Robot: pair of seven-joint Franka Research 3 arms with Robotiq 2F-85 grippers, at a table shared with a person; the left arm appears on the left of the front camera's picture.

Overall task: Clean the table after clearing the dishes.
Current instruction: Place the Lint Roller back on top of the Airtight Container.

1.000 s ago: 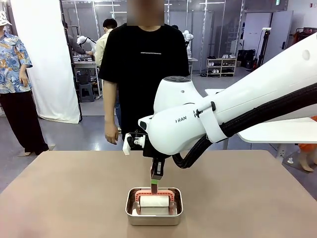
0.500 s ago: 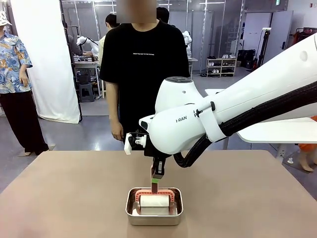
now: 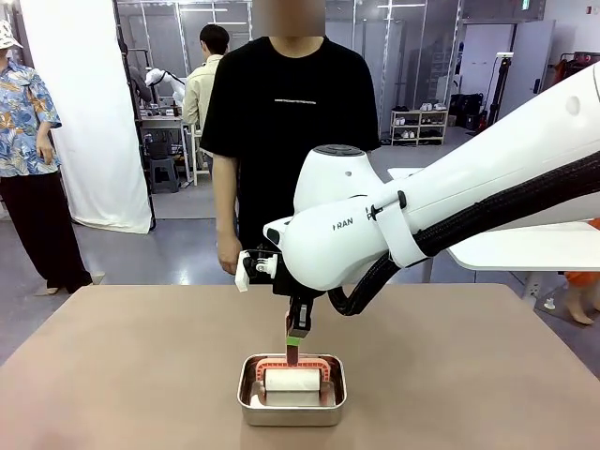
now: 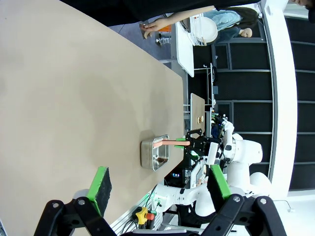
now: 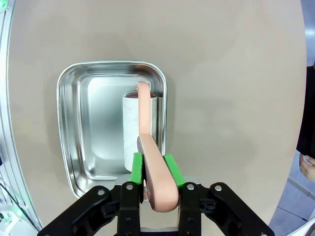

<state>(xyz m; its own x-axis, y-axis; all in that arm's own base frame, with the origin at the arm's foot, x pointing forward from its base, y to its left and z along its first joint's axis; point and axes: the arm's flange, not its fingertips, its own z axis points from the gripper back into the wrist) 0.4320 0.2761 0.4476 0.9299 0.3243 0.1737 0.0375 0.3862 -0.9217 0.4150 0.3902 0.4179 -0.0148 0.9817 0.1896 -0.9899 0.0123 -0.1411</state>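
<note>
My R gripper (image 5: pixel 153 169): clamped on pink roller handle (image 5: pixel 150 162), white roll (image 5: pixel 139 123) in steel pan (image 5: pixel 74 123), table (image 3: pixel 112 366). L gripper (image 4: pixel 157 184): wide open, holding nothing.

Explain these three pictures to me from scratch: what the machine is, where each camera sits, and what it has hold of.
This is a two-armed robot at a beige table, with a person standing at the far side. The front view looks across the table from between the arms. The other two pictures come from cameras on each wrist, looking along that arm's claw. On the table sits a small steel pan containing a lint roller with a white roll and a salmon-pink handle. The right claw is shut on that handle, above the pan. The left claw is open and holds nothing.
</note>
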